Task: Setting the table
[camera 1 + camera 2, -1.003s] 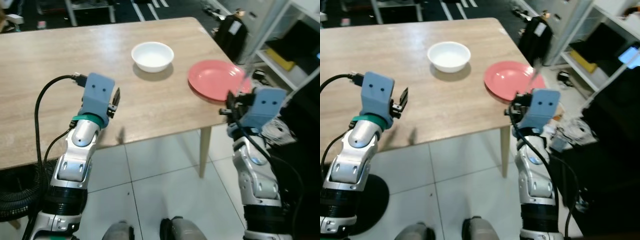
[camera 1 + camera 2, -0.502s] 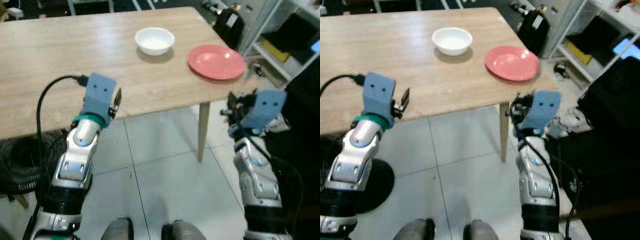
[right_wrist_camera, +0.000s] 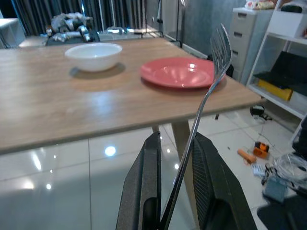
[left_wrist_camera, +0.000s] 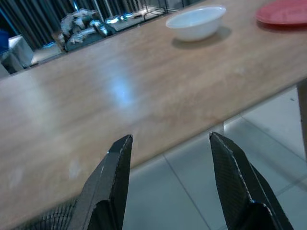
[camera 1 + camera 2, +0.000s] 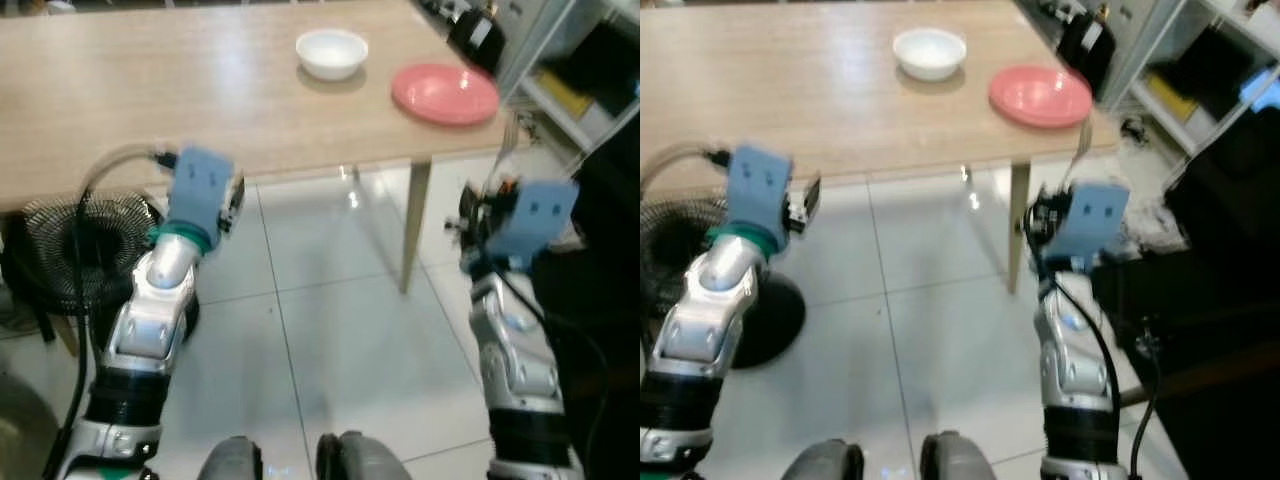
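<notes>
A: Eye views first. Where's the fork?

B: In the right gripper [image 5: 1040,222], off the table's [image 5: 790,110] near right corner, above the tile floor [image 5: 930,330]. The fork [image 5: 1077,150] sticks up out of it, a thin metal shaft, tines on top (blurred here). The pink plate [image 5: 1040,96] sits at the table's right edge, well ahead of the jaws; the white bowl [image 5: 929,52] is just left of it, toward the far edge.

A: Left arm?

B: The left gripper [image 5: 232,203] hangs short of the near edge. The right arm is clearly nearer the plate.

A: Left wrist view?

B: Two black textured fingers [image 4: 111,172] stand wide apart with nothing between them, aimed at the wood-grain tabletop. Bowl and plate lie off toward the far right corner.

A: Right wrist view?

B: The jaws are clamped on the fork's handle, with the long axis running up and away toward the plate (tines slightly curved, shiny steel). The plate looks glossy, round and shallow; the bowl is smooth white. I'd judge the fork has to travel forward over the corner to land beside the plate.
</notes>
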### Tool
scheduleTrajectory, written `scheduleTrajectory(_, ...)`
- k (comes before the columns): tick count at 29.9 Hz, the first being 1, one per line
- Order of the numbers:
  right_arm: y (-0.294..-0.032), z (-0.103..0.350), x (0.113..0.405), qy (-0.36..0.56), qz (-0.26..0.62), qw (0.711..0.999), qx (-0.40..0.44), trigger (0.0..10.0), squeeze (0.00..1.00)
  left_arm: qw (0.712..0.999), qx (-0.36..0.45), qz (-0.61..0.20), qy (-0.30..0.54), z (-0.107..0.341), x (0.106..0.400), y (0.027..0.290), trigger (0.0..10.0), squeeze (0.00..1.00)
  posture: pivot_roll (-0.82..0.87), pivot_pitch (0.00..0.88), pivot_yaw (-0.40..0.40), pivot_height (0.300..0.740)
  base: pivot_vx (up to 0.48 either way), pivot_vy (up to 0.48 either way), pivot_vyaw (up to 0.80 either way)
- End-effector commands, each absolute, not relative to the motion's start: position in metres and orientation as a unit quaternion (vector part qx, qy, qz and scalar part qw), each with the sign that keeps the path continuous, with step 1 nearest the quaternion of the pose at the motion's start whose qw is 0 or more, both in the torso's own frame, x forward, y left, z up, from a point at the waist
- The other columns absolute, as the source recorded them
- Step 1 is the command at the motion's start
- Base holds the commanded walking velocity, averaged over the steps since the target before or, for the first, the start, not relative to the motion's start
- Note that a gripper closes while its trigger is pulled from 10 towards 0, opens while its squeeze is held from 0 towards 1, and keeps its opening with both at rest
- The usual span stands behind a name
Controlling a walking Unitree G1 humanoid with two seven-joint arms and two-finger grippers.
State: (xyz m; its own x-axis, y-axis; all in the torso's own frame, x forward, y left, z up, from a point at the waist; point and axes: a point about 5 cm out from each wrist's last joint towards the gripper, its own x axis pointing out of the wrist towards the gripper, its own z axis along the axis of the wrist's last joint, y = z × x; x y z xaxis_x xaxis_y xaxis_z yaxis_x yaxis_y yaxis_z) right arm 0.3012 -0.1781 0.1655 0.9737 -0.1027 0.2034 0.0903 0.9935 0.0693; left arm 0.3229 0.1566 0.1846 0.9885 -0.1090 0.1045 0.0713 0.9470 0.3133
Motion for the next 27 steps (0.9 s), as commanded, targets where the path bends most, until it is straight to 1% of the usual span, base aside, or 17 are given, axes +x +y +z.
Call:
scheduleTrajectory(1, -0.1766, 0.1651, 0.3008, -0.105, -0.046, 0.993, 0.03, 10.0, 0.0, 0.986, 0.152, -0.048, -0.057, 0.182, 0.3217, 0.1569, 10.0, 0.0, 0.08, 0.019, 0.01, 0.74, -0.296, 0.0, 0.0)
scheduleTrajectory(27, -0.1774, 0.1654, 0.3022, -0.107, -0.047, 0.993, 0.027, 10.0, 0.0, 0.986, 0.15, -0.052, -0.059, 0.1815, 0.3225, 0.155, 10.0, 0.0, 0.07, 0.002, 0.013, 0.74, -0.295, 0.0, 0.0)
